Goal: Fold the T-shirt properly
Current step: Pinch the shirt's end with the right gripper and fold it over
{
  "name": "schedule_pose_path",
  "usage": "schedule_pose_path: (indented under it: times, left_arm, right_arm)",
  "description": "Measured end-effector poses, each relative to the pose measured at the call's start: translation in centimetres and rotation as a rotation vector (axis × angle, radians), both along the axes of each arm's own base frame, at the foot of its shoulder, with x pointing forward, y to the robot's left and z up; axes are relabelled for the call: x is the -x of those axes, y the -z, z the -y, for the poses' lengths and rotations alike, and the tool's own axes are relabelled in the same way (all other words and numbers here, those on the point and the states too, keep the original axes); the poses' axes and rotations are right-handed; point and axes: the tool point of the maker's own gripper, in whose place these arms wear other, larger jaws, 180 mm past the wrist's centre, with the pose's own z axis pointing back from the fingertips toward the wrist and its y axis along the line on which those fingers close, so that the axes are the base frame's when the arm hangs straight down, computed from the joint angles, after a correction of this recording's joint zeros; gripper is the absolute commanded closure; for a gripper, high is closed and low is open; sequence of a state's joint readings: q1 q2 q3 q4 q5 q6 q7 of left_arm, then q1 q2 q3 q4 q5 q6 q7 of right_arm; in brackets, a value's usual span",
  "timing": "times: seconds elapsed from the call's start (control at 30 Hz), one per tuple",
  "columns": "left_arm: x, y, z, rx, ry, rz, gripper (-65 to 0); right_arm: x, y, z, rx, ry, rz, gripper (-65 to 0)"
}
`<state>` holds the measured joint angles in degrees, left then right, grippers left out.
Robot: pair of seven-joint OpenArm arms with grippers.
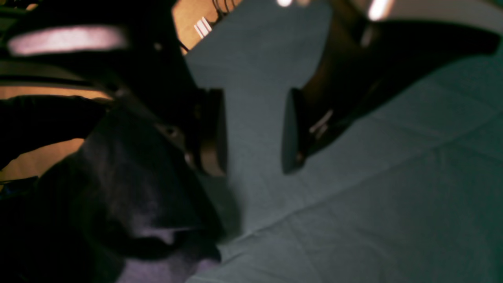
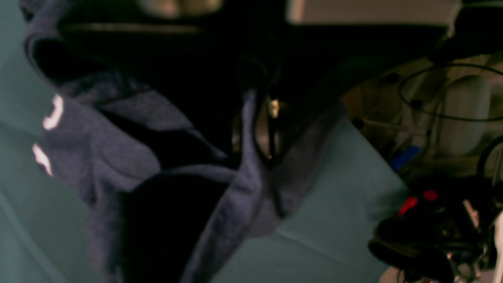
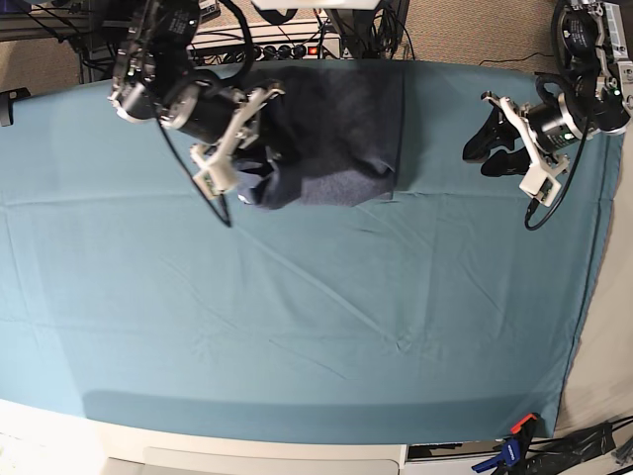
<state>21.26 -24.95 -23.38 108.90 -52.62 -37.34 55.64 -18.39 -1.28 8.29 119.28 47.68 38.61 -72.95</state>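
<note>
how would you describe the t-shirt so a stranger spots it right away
Start from the teal cloth covering the table and go to its far edge. The T-shirt is the dark blue-grey bundle there, at the right gripper; it is the only dark fabric lying on the teal.

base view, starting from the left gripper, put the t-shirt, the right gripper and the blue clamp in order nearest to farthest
1. T-shirt: nearest, its edge lies across the cloth toward the middle of the table's far side, away from the left gripper.
2. Right gripper: farther along the same far side, its jaws shut on the T-shirt's other end.
3. Blue clamp: farthest, at the near table edge, toward the picture's lower right.
</note>
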Motion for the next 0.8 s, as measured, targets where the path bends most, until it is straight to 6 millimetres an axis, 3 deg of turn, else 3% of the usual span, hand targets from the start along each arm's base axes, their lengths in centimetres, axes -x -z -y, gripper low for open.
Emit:
schedule_pose_path:
  times: [0.4, 0.53, 0.8]
  left_arm:
    - [0.0, 0.0, 0.0, 0.0, 0.0, 0.0, -24.9]
    - [0.0, 0.0, 0.0, 0.001, 0.0, 0.0, -24.9]
    - [0.0, 0.0, 0.0, 0.001, 0.0, 0.0, -24.8]
  right_arm:
    - [-0.2, 0.6, -4.6, 0.081, -0.071, 0.043, 0.0]
    - [-1.1, 0.7, -5.1, 0.134, -0.057, 0.072, 0.0]
    - [-1.0, 1.1, -5.9, 0.178, -0.067, 0.072, 0.0]
